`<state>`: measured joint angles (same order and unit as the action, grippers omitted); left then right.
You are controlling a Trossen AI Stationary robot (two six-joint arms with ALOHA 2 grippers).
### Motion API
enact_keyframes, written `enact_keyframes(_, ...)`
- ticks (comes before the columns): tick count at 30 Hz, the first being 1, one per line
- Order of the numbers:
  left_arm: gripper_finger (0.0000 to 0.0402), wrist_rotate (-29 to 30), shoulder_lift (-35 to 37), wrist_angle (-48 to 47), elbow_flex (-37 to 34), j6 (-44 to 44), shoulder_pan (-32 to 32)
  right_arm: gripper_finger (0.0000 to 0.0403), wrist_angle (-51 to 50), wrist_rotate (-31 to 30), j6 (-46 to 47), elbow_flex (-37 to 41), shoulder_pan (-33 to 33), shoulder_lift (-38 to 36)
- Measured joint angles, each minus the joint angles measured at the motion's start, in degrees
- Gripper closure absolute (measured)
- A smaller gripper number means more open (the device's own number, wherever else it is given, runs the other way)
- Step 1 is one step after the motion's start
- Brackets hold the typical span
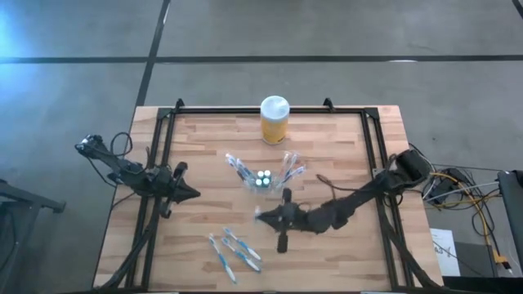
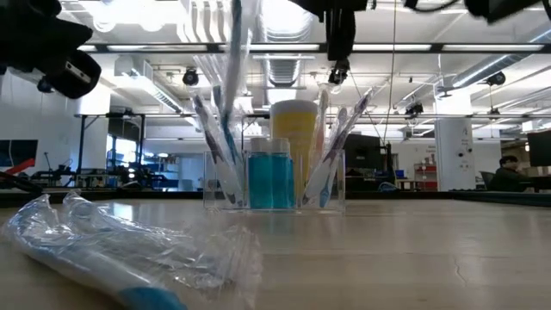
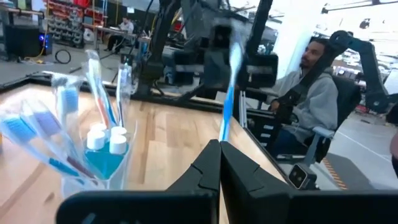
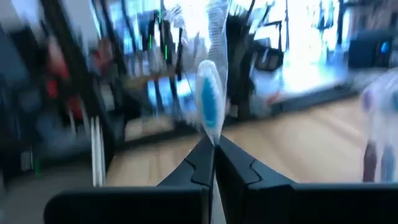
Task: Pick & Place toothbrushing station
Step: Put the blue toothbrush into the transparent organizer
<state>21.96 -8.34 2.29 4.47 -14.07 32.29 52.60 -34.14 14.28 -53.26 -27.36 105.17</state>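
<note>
holder: clear plastic holder (image 1: 263, 179) sits mid-table, upright, with wrapped toothbrushes (image 1: 239, 166) fanned out of it and 4 white-capped tubes (image 1: 262, 178) in the middle.
held brush: 1 wrapped blue-and-white toothbrush (image 4: 209, 102) is pinched near its head in the right gripper (image 4: 213, 147), just in front of the holder.
spare brushes: about 3 more wrapped brushes (image 1: 233, 250) lie loose on the wood near the front edge, apart from the holder.
handling: brush looks light and stiff, but the wrapper is slick film, likely to slip or swing; grip on the handle, not the bare film. Holder looks light and easy to tip.
left gripper (image 3: 219, 157): fingers pressed together, holding nothing, parked at the left side.
yellow jar (image 1: 274, 119): behind the holder, near the back edge.
person (image 3: 308, 93): seated beyond the table.
</note>
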Motion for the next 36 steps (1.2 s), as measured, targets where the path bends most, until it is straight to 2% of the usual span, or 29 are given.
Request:
enact_keyframes(2, 0.0396, 0.06, -1.55, 2.41, -1.16, -0.29, -0.04, 0.0395, 8.32, -0.08, -3.13, 2.64, 0.53, 0.78)
enact_keyframes(4, 0.0396, 0.18, -3.29, 4.43, -1.9, -0.82, -0.04, 0.0395, 12.19, 0.02, -5.56, 3.86, 0.93, 1.54)
enact_keyframes(10, 0.0397, 4.49, -9.61, 8.65, -1.92, -0.91, -0.09, 0.0395, 8.66, -0.4, -5.03, 4.9, 2.12, 1.61)
enact_keyframes(16, 0.0377, 8.13, -17.11, 16.47, -1.81, 1.41, -0.22, 0.0395, 8.48, -0.51, -5.98, 4.9, 2.42, 1.61)
enact_keyframes(19, 0.0369, 12.0, -20.7, 17.95, -1.58, 0.54, -0.32, 0.0395, 8.63, -0.51, -6.11, 4.9, 2.98, 1.61)
enact_keyframes(22, 0.0358, 13.05, -24.09, 18.92, -0.06, -0.84, -0.31, 0.0395, 8.63, 0.07, -5.74, 4.88, 3.68, 1.61)
enact_keyframes(27, 0.0317, 11.16, -30.05, 18.88, 3.87, -1.07, -0.32, 0.0395, 7.71, 2.98, -5.46, 4.31, 5.77, 1.61)
enact_keyframes(36, 0.0198, 11.79, -41.85, 19.33, 11.63, -0.31, -0.96, 0.0395, 2.6, 4.14, -6.58, 1.75, 6.64, 1.61)
